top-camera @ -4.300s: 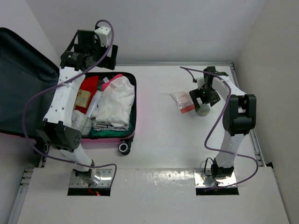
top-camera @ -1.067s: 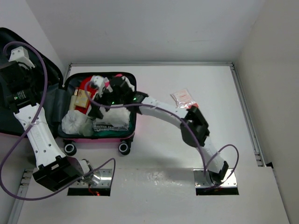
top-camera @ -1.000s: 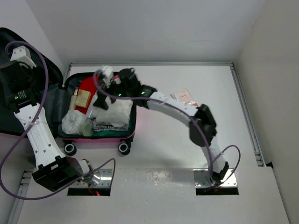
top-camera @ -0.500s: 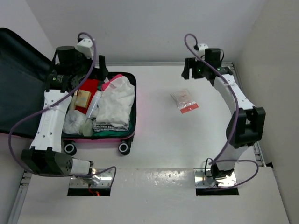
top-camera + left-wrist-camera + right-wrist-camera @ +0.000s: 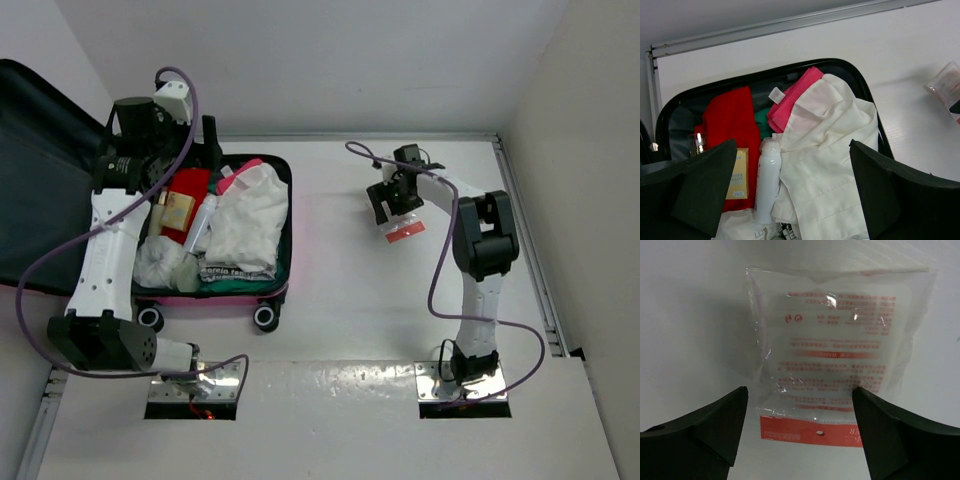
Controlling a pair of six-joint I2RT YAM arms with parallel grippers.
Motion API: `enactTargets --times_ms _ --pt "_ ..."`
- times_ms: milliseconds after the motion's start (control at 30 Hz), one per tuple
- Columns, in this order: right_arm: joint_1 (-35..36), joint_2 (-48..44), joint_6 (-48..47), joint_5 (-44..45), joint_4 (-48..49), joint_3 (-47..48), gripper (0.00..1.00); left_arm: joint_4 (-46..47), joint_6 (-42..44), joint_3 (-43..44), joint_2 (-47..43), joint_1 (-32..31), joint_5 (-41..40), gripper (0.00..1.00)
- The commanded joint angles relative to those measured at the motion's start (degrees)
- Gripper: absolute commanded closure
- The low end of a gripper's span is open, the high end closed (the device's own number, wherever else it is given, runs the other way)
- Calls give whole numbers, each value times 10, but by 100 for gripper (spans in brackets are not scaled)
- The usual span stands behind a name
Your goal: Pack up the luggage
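Note:
The pink luggage (image 5: 232, 299) lies open at the table's left, its dark grey lid (image 5: 40, 190) leaning out to the left. Inside are a white shirt (image 5: 245, 215), a red cloth (image 5: 186, 192), a white bottle (image 5: 203, 222), a yellow box (image 5: 178, 208) and a pink cloth (image 5: 790, 95). My left gripper (image 5: 210, 135) is open and empty above the luggage's far rim; the left wrist view (image 5: 795, 195) looks down on the shirt (image 5: 830, 150). My right gripper (image 5: 393, 200) is open just over a clear packet with red print (image 5: 840, 360), fingers straddling its red-strip end.
The packet (image 5: 402, 226) lies on the white table right of centre, and shows in the left wrist view (image 5: 946, 85). Black wheels (image 5: 265, 318) stick out at the luggage's near side. A metal rail (image 5: 520, 230) lines the table's far and right edges, with walls close behind.
My right gripper has come from the far right back of the table down and left to hover over the packet. My left gripper stays open over the luggage, shifted slightly.

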Motion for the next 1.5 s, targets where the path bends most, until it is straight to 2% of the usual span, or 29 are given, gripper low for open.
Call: enactTargets --times_ms 0,67,167,200,233,300,333,433,600,767,867,933,967,1033,1067,1100,1200,1267,1300,1400,1467 --pt "13 24 -40 18 4 31 16 4 -9 -2 -29 14 -7 1" --pt "17 41 -59 24 7 30 17 4 -9 -8 -34 20 -12 1" --pt "16 53 -68 29 15 28 32 4 -4 -14 -41 31 -18 1" --pt "17 58 -72 29 18 28 39 4 -4 -14 -41 31 -18 1" --pt "16 57 -73 30 21 29 55 4 -4 -19 -41 31 -18 1" --pt "20 59 -83 32 21 28 70 4 -4 -24 -46 36 -18 1" --pt "21 54 -84 30 20 27 84 4 -4 -24 -46 36 -18 1" --pt "26 24 -77 11 17 28 100 4 -4 -24 -46 42 -18 1" --pt "51 -58 -1 -75 2 74 100 -1 -30 -11 -41 66 -12 1" --pt "158 -134 3 -129 89 119 100 11 -110 -11 -21 161 104 1" --pt "250 -125 -26 -133 134 146 100 16 -122 -11 -8 191 141 1" --pt "278 -110 -47 -128 168 168 99 22 -128 -11 -8 199 146 1" --pt "309 -74 -48 -124 188 190 99 28 -128 -11 -15 204 156 1" --pt "328 -42 -42 -116 197 252 94 40 -128 -17 -26 204 162 1" --pt "351 12 -29 -116 201 273 92 45 -128 -17 -33 204 162 1" --pt "356 30 -25 -113 208 323 86 51 -115 -25 -47 204 170 1" --pt "384 104 -11 -96 222 379 74 59 -90 -25 -70 193 163 0" --pt "392 133 -15 -80 231 380 59 64 -74 -25 -91 180 128 0" --pt "398 137 -19 -72 235 371 47 64 -67 -19 -103 174 109 0" --pt "401 136 -18 -69 259 343 34 64 -54 1 -109 174 87 0" --pt "400 135 0 -69 250 347 30 64 -54 23 -115 174 58 0"
